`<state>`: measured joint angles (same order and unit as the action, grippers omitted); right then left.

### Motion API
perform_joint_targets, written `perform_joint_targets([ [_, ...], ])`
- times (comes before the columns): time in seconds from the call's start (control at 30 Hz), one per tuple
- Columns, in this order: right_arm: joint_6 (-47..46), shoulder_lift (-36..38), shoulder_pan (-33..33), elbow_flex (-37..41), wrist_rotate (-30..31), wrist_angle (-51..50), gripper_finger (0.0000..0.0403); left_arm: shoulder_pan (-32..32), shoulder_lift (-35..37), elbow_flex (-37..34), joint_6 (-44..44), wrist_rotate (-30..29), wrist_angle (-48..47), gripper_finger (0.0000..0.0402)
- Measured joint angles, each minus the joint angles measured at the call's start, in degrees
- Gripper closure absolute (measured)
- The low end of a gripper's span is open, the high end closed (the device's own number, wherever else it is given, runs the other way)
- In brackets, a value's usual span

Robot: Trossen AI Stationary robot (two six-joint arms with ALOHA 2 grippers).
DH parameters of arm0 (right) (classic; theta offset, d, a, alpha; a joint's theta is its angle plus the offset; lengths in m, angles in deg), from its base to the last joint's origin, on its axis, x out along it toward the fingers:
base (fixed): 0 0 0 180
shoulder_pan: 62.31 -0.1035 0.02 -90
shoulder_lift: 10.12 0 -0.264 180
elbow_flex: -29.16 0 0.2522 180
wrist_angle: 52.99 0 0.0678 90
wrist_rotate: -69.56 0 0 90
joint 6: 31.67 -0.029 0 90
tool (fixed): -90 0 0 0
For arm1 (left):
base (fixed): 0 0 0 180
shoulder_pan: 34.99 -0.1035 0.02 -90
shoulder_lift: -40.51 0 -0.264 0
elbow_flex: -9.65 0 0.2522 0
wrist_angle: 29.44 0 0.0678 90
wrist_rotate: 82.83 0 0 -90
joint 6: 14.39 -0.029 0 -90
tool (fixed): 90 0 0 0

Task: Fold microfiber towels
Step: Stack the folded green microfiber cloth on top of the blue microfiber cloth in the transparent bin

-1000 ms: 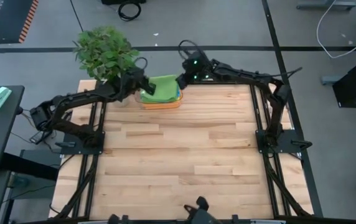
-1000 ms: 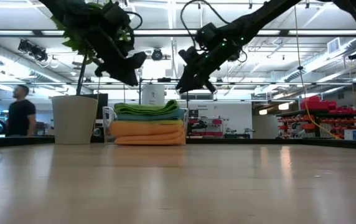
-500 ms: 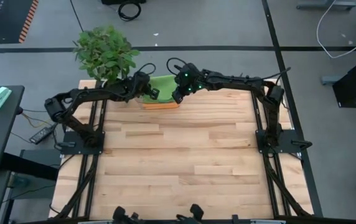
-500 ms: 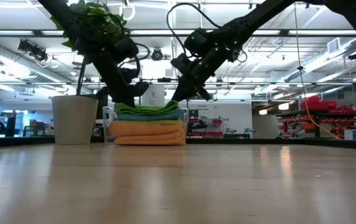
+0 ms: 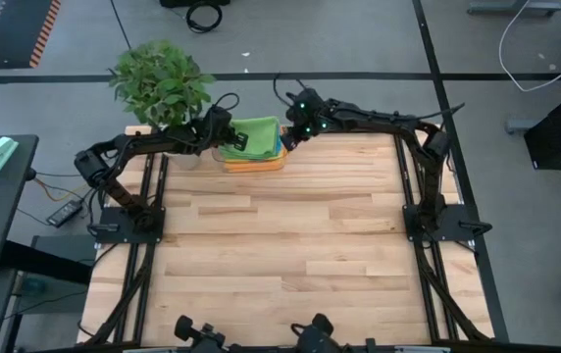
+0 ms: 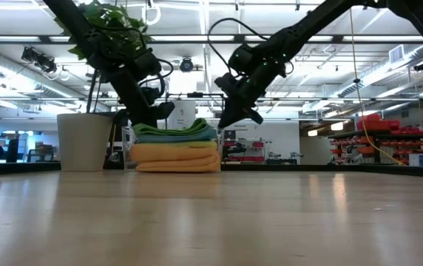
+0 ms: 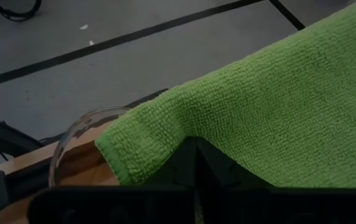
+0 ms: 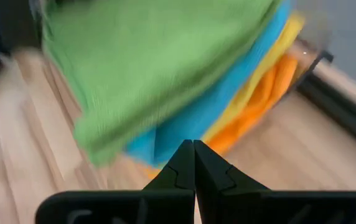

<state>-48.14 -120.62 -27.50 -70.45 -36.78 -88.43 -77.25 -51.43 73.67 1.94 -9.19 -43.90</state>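
You have the towel stack (image 5: 254,147) at the top centre of the high view, on the far edge of the table (image 5: 280,255), just right of the plant (image 5: 160,83). In the low view the stack (image 6: 176,145) sits left of centre: green on top, blue under it, then yellow and orange.

Left gripper (image 5: 224,139): at the stack's left edge in the high view. Its wrist view shows the green towel (image 7: 271,118) under and beyond the fingers (image 7: 196,163), which are pressed together; the corner of the cloth lies to the left of them, and you can read it as clenched on the green towel. A clear tray rim (image 7: 72,134) shows beside that corner.

Right gripper (image 5: 290,137): at the stack's right edge in the high view. In its wrist view the fingers (image 8: 193,167) meet with no gap and nothing between them; clenched, empty. The green towel's edge (image 8: 147,68) lies beyond the tips, with blue, yellow and orange layers below it. That view is blurred.

In the low view both grippers stand at the level of the top towel, left gripper (image 6: 152,117) touching the green layer, right gripper (image 6: 230,117) just beside it.
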Motion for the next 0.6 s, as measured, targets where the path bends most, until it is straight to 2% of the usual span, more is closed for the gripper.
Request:
perform_joint_targets([
  [0.07, 1.64, -0.13, -1.12, 0.02, 1.31, -2.54, 0.04, 0.0, 0.0, 0.0, -0.02, -0.04, 0.04, 0.0388],
  [0.3, 1.69, -0.42, -4.4, 0.0, 6.44, 1.16, 0.04, 0.18, 0.0, 0.0, 0.07, -0.08, -0.03, 0.0389],
  [0.6, 3.59, -0.42, -5.83, 0.0, 5.93, -1.35, 0.04, 0.37, 0.0, -0.02, 0.2, 0.07, -0.04, 0.0393],
])
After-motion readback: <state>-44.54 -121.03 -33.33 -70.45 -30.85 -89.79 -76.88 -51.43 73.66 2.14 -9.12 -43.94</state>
